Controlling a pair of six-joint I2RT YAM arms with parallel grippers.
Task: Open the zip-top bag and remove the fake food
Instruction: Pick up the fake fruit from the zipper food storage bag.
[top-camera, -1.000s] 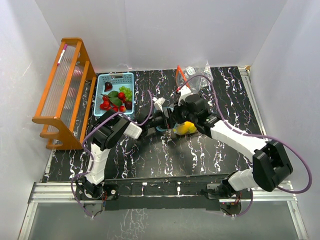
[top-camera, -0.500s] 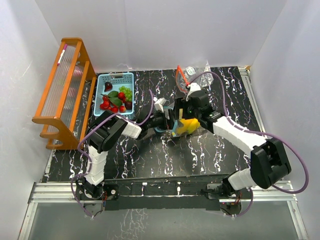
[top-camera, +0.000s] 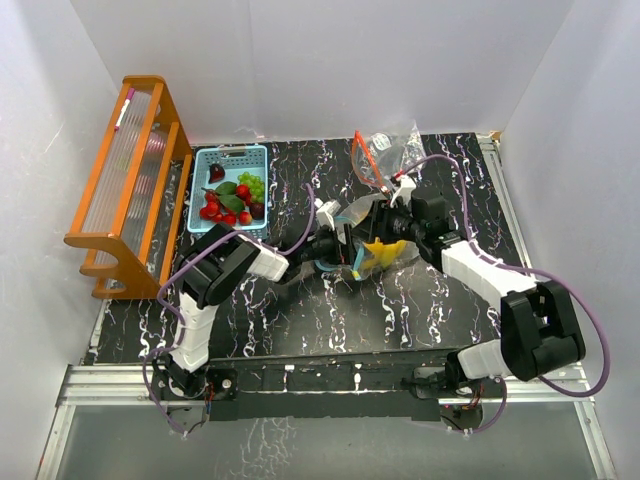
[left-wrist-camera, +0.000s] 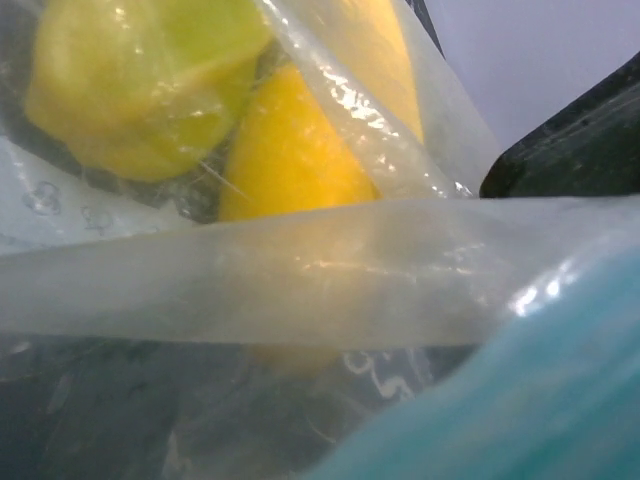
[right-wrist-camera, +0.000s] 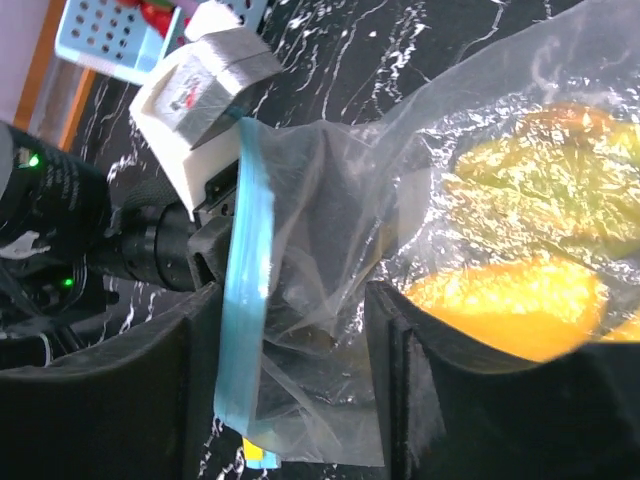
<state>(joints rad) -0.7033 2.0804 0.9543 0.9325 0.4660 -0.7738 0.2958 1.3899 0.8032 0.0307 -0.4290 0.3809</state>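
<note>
The left claw (right-wrist-camera: 222, 215) is wide open at the zip-top bag (right-wrist-camera: 330, 200) over the tabletop (top-camera: 300, 320), the right claw (right-wrist-camera: 292, 300) straddles its blue edge (gripping or not, I cannot tell), and with the yellow fake food (right-wrist-camera: 510, 300) inside, slick film could slip free mid-pull

No lettering can be read on the zip-top bag (right-wrist-camera: 330, 200) or anywhere else.

Fake food (left-wrist-camera: 290, 150) blurred behind bag (left-wrist-camera: 300, 285)
</note>
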